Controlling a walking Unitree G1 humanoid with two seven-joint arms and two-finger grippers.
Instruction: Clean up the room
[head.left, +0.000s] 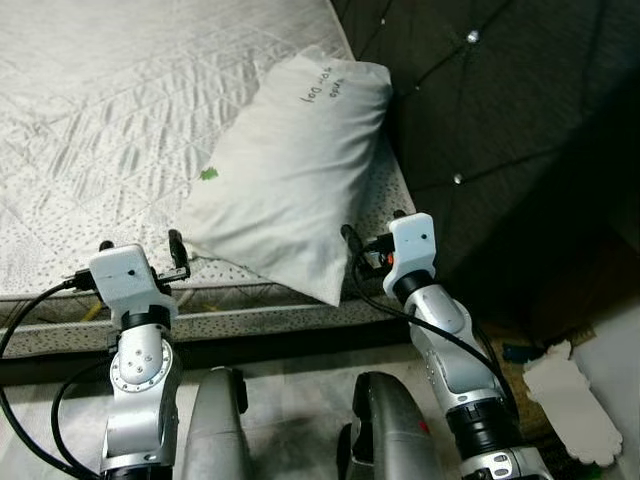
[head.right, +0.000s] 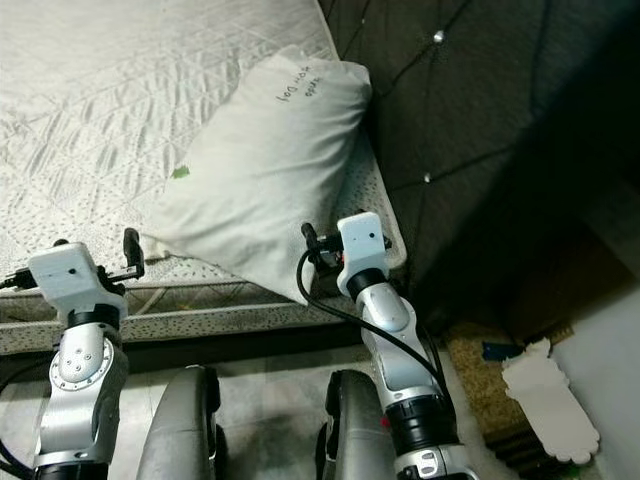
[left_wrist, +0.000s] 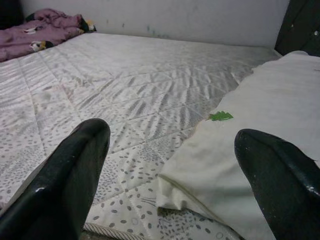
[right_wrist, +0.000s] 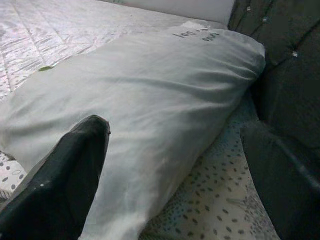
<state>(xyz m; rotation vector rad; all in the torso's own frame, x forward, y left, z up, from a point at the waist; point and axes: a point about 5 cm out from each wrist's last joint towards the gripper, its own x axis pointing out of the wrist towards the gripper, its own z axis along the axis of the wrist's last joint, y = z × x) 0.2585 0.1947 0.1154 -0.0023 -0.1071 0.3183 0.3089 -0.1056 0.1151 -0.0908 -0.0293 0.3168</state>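
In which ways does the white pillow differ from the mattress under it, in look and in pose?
The pillow is plain and smooth, with handwriting near one corner; the mattress is quilted in diamond lines with small dots. The pillow lies puffed and askew, one corner over the edge by the right gripper; the mattress lies flat. Both are pale.

We see a big white pillow (head.left: 290, 175) lying flat and slanted on the bed (head.left: 90, 120), near its front edge. One end touches the dark headboard (head.left: 500, 110). It has dark writing and a small green mark (head.left: 208, 174).
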